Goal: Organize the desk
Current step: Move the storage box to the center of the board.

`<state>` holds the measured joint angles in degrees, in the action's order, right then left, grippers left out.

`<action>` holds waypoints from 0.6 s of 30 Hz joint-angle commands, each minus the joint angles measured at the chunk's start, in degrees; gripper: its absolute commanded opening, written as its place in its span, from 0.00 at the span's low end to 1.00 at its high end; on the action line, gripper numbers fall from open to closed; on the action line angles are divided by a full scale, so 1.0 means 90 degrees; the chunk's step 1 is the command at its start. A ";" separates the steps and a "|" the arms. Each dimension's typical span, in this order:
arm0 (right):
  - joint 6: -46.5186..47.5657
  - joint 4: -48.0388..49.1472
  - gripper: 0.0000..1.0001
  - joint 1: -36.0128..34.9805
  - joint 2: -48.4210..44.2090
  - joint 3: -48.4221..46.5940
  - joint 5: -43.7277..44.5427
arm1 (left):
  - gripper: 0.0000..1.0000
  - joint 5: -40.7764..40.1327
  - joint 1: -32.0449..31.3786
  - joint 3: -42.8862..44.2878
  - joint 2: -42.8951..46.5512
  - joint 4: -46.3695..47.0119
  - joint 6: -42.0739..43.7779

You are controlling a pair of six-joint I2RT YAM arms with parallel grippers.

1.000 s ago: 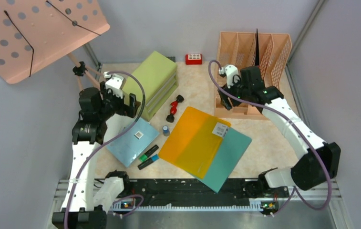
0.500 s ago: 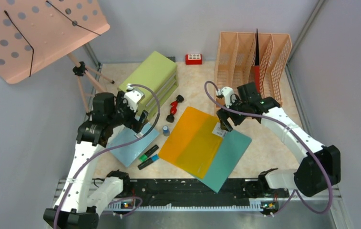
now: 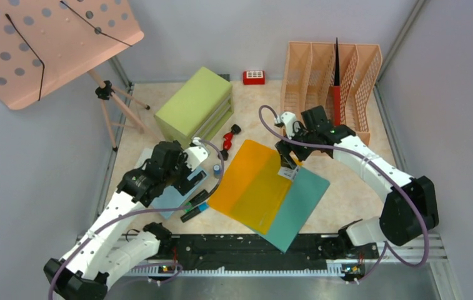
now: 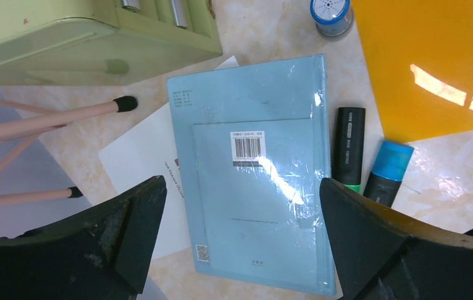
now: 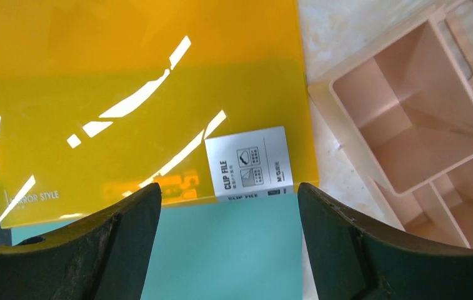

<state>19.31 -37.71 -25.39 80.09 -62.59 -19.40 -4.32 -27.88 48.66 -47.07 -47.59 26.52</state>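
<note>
On the beige marble desk [image 3: 352, 181] an orange clip file [image 3: 249, 178] lies over a teal folder [image 3: 302, 203]. My right gripper [image 3: 285, 161] hovers open above the orange file's labelled corner [image 5: 249, 164], where the teal folder [image 5: 221, 250] shows between the jaws; nothing is held. A light blue notebook [image 4: 252, 175] lies on a white sheet [image 4: 137, 162] at the left. My left gripper [image 3: 190, 178] hangs open above it, the jaws straddling its width and holding nothing [image 4: 241, 206]. The left arm hides most of the notebook in the top view.
Two black markers, green-capped [image 4: 348, 147] and blue-capped [image 4: 388, 172], lie right of the notebook. A small blue bottle [image 3: 217, 169] and a red-black item [image 3: 226, 140] sit by the green drawer cabinet [image 3: 196, 103]. A peach file rack [image 3: 333, 69], red box [image 3: 253, 77] and tripod board [image 3: 40, 44] stand behind.
The left arm swung from beside the green cabinet forward and right to above the blue notebook. The right arm came away from the file rack to the orange file's corner, its jaws wider.
</note>
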 commanded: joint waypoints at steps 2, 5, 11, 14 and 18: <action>0.0026 0.0440 0.80 -0.0025 -0.0539 0.0489 0.0265 | 0.98 -0.0899 -0.0580 -0.0215 -0.0199 0.0569 -0.0404; 0.0071 0.0538 0.80 0.0236 -0.0821 0.0691 0.0089 | 0.98 -0.1127 -0.1068 -0.0397 -0.0411 0.0633 -0.0645; 0.0032 0.0492 0.79 0.1076 -0.1259 0.0835 -0.0766 | 0.98 -0.1634 -0.1854 -0.0974 -0.0392 0.0898 -0.0828; 0.0080 0.0461 0.79 0.1146 -0.1413 0.0878 -0.0747 | 0.98 -0.1991 -0.2064 -0.1346 -0.0296 0.1204 -0.0728; 0.0040 0.0554 0.79 0.1400 -0.1462 0.0969 -0.0754 | 0.98 -0.2172 -0.2232 -0.1555 -0.0362 0.1542 -0.0693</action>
<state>19.46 -35.05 -14.57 68.31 -55.35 -24.14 -19.73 -46.59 35.68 -50.83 -39.88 20.91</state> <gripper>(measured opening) 0.792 0.983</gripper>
